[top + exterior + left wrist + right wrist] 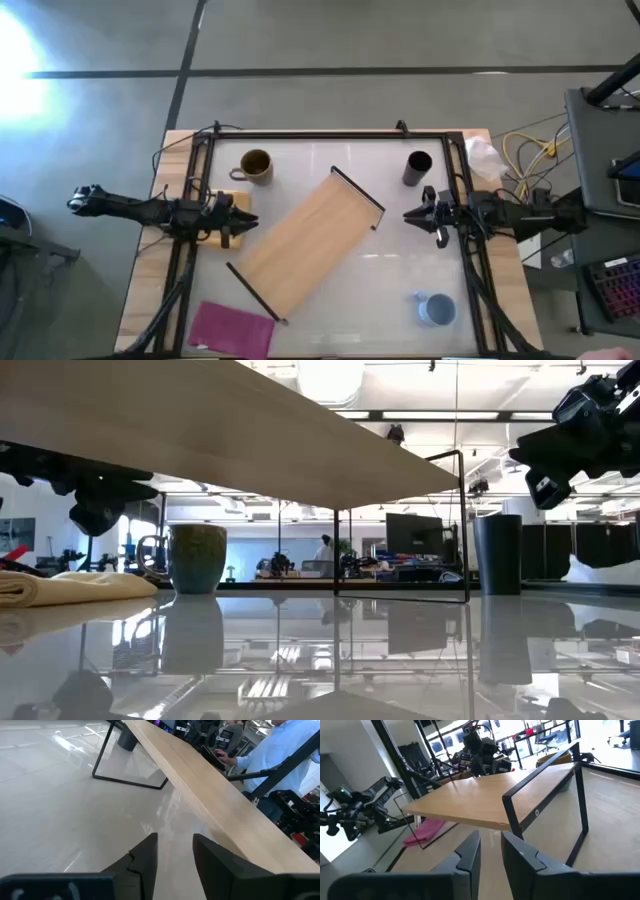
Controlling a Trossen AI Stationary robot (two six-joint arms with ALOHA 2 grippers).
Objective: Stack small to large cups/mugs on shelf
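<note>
Spanning the middle of the table (pixel 330 150), the shelf (pixel 305 245) is the biggest thing here: a long light-wood board standing on thin black rails, its long axis running diagonally from about 7 o'clock to 1 o'clock in the high view, with nothing on it yet. Next in size come the two arms, each waiting at its own side. The left gripper (pixel 234 217) hangs at 9 o'clock of the shelf, just off the board's long edge, its fingers (pixel 145 857) a small gap apart and holding nothing. The right gripper (pixel 422 214) hangs at 3 o'clock, close to the shelf's far rail, likewise slightly parted and empty. Then the cups. The mustard-brown mug (pixel 255 165) stands at 11 o'clock of the shelf, handle turned toward the table's left edge, and lies at roughly 1 o'clock from the left gripper, so the left arm is plainly the nearer one to it. The black cup (pixel 418 167) stands upright at 1 o'clock of the shelf, near the right gripper and at 12 o'clock from it. The blue-grey mug (pixel 436 309) sits at 4 o'clock of the shelf, well apart from both grippers but on the right arm's side. If the narrow black cup counts as smallest, I judge the right arm best placed to begin.
</note>
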